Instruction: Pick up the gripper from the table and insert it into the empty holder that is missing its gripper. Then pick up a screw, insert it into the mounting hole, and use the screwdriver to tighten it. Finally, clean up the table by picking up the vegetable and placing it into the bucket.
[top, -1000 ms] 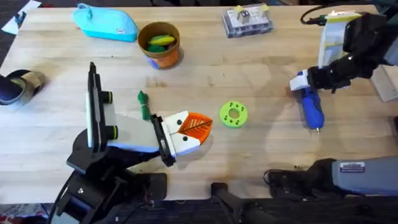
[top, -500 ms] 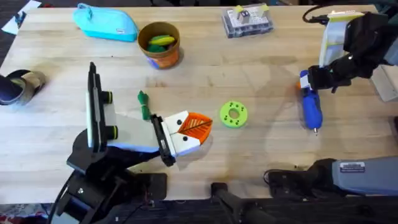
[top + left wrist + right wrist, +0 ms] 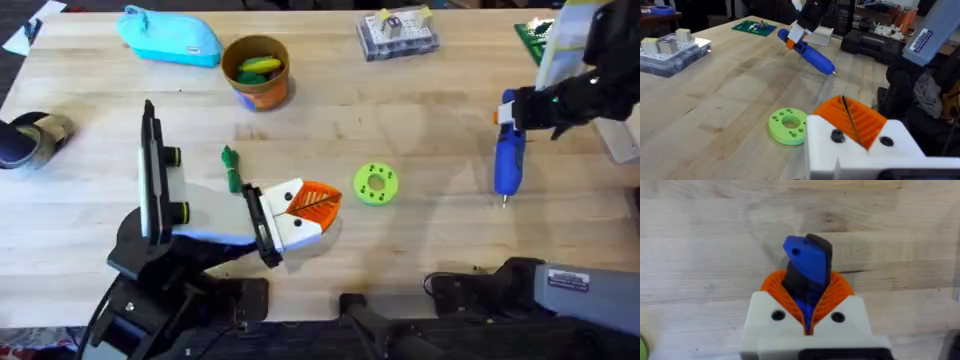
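Right gripper (image 3: 520,108) sits farther toward the right edge and the far side of the bench (image 3: 420,240) than a second ago, when it was nearer the middle. The screwdriver (image 3: 508,160) goes with it, clamped at its back end between the orange ribbed pads (image 3: 832,292). Its body now hangs straighter, bit pointing toward the near edge, where earlier it slanted with the tip angled rightward. The bit tip is now beside the spot it marked before, slightly nearer the far side. From the left wrist view, the screwdriver (image 3: 807,50) is lifted and tilted, its shadow on the wood apart from it. A green circuit board (image 3: 530,32) now shows at the far right corner, previously covered by the arm.
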`<state>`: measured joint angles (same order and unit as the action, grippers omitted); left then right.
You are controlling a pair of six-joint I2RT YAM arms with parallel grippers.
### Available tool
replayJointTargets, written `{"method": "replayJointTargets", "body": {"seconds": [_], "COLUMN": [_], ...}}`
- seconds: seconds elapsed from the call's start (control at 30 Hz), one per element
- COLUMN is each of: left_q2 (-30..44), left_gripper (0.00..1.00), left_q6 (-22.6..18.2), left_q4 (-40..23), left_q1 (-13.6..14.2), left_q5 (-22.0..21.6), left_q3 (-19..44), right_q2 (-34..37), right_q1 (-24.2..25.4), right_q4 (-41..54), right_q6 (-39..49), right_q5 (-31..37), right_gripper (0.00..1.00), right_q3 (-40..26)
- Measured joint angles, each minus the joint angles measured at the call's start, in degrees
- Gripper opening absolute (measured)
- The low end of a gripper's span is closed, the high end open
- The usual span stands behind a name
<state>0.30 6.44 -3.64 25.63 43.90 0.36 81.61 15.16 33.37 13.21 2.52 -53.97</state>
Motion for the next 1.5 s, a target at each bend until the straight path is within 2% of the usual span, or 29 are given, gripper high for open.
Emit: {"method": "replayJointTargets", "body": {"seconds": [0.17,0.37,0.7,0.87,1.07,1.33,1.5], "left_q2": [0.0,0.0,0.0,0.0,0.0,0.0,0.0], "left_gripper": [0.013,0.013,0.013,0.013,0.013,0.013,0.013], "left_q6": [0.0,0.0,0.0,0.0,0.0,0.0,0.0], "left_q4": [0.0,0.0,0.0,0.0,0.0,0.0,0.0], "left_q1": [0.0,0.0,0.0,0.0,0.0,0.0,0.0], "left_q5": [0.0,0.0,0.0,0.0,0.0,0.0,0.0], "left_q3": [0.0,0.0,0.0,0.0,0.0,0.0,0.0], "right_q2": [-2.1,-1.2,9.8,11.3,11.5,11.5,11.5], "right_q1": [0.0,0.0,0.0,0.0,0.0,0.0,0.0], "right_q4": [0.6,1.3,0.2,0.6,1.4,1.5,1.5], "right_q6": [0.0,-0.2,-0.7,-1.0,-1.2,-1.2,-1.2], "right_q5": [0.0,0.0,0.0,0.0,-0.5,-1.3,-1.9], "right_gripper": [0.026,0.026,0.026,0.156,0.357,0.439,0.433], "right_q3": [-0.2,-0.2,-0.3,-1.1,-1.4,-1.4,-1.4]}}
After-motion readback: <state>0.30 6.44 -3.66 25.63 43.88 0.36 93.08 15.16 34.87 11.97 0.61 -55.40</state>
